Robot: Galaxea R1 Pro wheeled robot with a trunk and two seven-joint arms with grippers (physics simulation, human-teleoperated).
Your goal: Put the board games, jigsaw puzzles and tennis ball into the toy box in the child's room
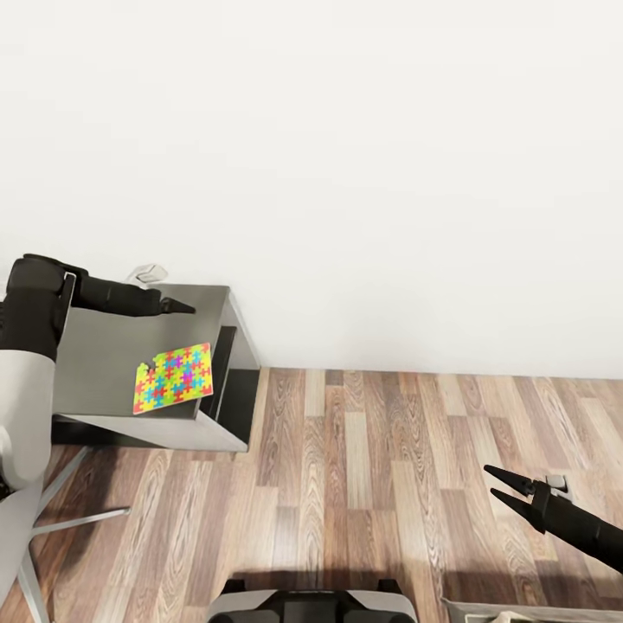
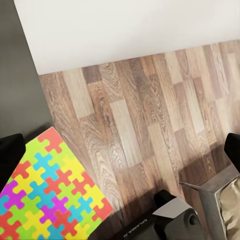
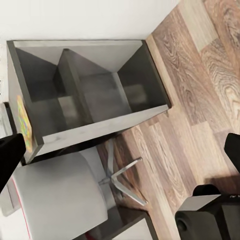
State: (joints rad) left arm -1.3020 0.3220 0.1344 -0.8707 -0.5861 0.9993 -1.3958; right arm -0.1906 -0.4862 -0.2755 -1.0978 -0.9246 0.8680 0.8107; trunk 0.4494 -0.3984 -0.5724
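While the left gripper [image 1: 177,305] reaches out level over the dark side unit [image 1: 104,363], fingers wide apart, a jigsaw puzzle [image 1: 173,377] lies near its front edge; the right gripper [image 1: 504,486] hovers above the floor [image 1: 363,484], fingers apart.

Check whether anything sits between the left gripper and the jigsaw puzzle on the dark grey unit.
Nothing visible does. The left gripper hovers over the bare grey top beside the jigsaw puzzle, which lies flat near the unit's front edge. The surface between them looks clear.
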